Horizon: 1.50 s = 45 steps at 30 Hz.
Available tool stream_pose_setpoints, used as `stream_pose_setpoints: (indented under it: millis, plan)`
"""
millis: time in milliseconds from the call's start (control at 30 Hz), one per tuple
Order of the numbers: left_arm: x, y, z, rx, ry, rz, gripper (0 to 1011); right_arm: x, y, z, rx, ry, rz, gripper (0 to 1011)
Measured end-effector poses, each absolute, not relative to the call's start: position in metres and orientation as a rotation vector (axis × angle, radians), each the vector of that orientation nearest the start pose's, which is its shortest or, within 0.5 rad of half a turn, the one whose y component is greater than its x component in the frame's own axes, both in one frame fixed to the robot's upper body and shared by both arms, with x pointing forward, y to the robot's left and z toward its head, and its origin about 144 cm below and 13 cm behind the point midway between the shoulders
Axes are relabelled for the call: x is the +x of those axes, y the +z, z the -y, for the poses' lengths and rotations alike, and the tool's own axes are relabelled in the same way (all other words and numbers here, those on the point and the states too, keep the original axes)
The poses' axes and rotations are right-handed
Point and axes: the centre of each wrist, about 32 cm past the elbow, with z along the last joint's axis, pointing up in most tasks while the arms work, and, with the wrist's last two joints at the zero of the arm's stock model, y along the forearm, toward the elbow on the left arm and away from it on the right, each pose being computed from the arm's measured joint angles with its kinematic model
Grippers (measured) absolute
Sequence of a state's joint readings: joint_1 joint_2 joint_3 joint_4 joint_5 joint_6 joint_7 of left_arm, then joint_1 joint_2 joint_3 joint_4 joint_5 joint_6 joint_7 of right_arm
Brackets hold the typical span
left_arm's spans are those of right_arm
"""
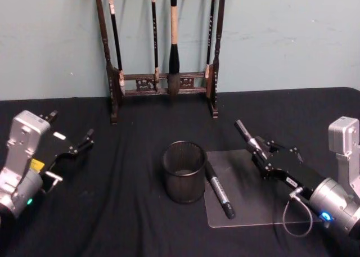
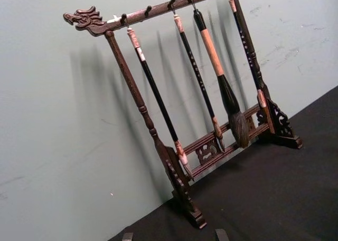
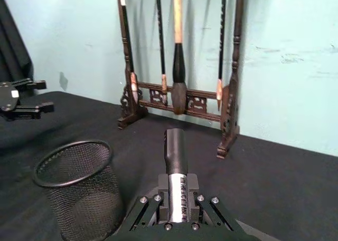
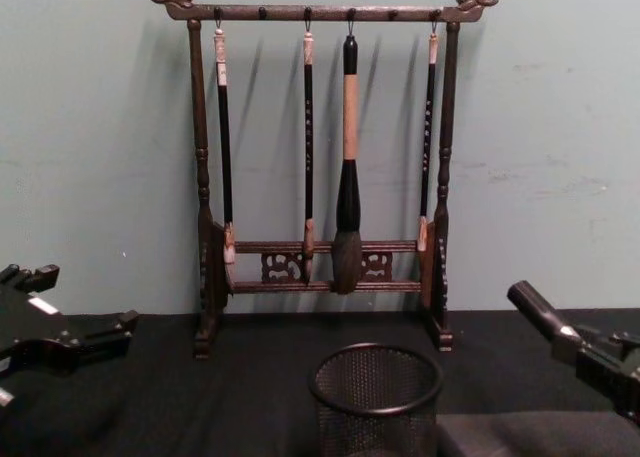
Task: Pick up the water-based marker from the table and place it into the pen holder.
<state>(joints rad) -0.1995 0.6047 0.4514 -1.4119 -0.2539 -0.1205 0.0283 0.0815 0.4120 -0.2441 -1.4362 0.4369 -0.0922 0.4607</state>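
a: what's nearest us?

b: at about 4 o'clock from the cup, a clear plastic sheet [image 1: 253, 203] lies on the black tablecloth [image 1: 112, 212]. a second, silver-banded black marker [image 1: 219, 190] rests on it, its far end just beside the cup's base. around 3 o'clock, over the sheet's far edge, the right gripper [image 1: 263, 156] is pinching a black-capped marker with a silver barrel [image 1: 248, 136]. that one is off the table, cap tilted up toward 11 o'clock.

a: and the other arm?

b: the left gripper [image 1: 70, 127] hangs well apart at 9 o'clock, fingers spread, holding nothing.

a: the target?

b: the small black wire-mesh pen holder [image 1: 183, 186] stands upright in the middle and looks empty. behind it, at 12 o'clock, the tall dark wooden brush rack [image 1: 163, 77] stands against the wall.

a: so how should this step go?

b: my read is that the pick is done and the carry is in hand. bring the silver-barrelled marker toward 9 o'clock until it sits over the rim. turn the wrist so it stands near vertical, then lower one end inside before letting go. the mouth is narrow and the mesh looks light, so a slanted entry could catch the rim and tip the cup. pass above the marker on the sheet, not through it.
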Motion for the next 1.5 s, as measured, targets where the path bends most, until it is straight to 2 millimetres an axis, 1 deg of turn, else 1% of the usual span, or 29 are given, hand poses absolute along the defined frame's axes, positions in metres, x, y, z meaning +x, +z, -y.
stream_pose_setpoints:
  millis: [433,700,1000,1500]
  plan:
    - [0.489,1.14,-0.31,0.304,1.248,0.285,1009,0.476,1.129,0.287,0.004,-0.866,-0.014,197]
    - [0.489,1.14,-0.31,0.304,1.248,0.285,1009,0.487,1.137,0.28,0.007,-0.833,0.006,197]
    - [0.489,1.14,-0.31,0.304,1.248,0.285,1009,0.509,1.148,0.26,0.005,-0.794,0.015,197]
    - [0.489,1.14,-0.31,0.304,1.248,0.285,1009,0.529,1.152,0.232,-0.011,-0.742,0.042,197]
